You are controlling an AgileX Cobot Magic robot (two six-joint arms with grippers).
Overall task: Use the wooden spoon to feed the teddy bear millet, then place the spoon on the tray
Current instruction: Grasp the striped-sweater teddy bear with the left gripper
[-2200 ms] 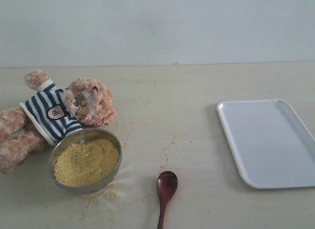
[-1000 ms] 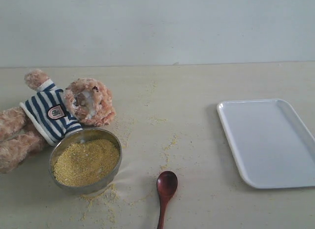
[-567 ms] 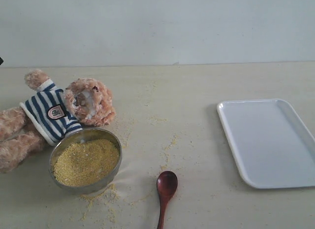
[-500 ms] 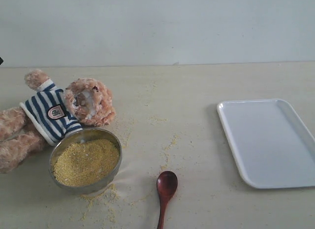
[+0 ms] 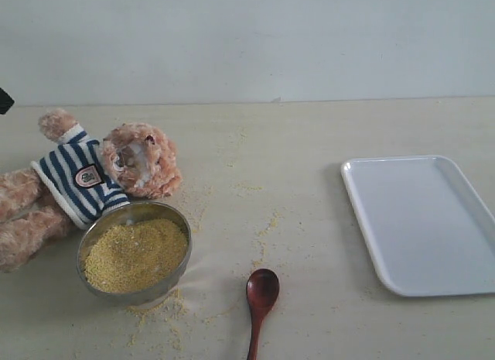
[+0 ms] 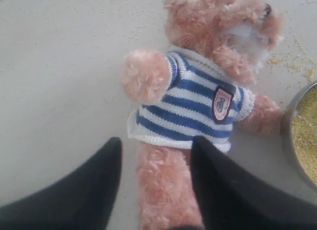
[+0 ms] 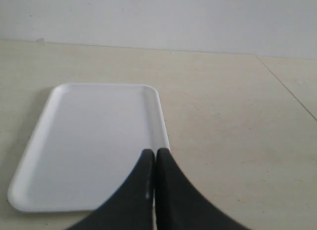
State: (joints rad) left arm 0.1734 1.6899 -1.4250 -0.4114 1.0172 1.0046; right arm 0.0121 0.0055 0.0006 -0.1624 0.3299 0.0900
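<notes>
The left gripper (image 6: 157, 141), jaws apart, hovers over a leg of the fluffy tan-pink teddy bear (image 6: 198, 96). Beside it sits yellow millet (image 5: 135, 254) in a round metal bowl (image 5: 135, 213). The dark wooden spoon (image 5: 261, 292) lies clear of both grippers. The right gripper (image 7: 155, 153), jaws together, points toward the flat white rectangular tray (image 7: 89, 136).

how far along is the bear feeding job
Done: nothing yet. The spoon lies untouched on the table and the tray is bare. In hand: the left claw is open over the bear; the right claw is shut. Left: scoop millet, feed, tray the spoon.
</notes>
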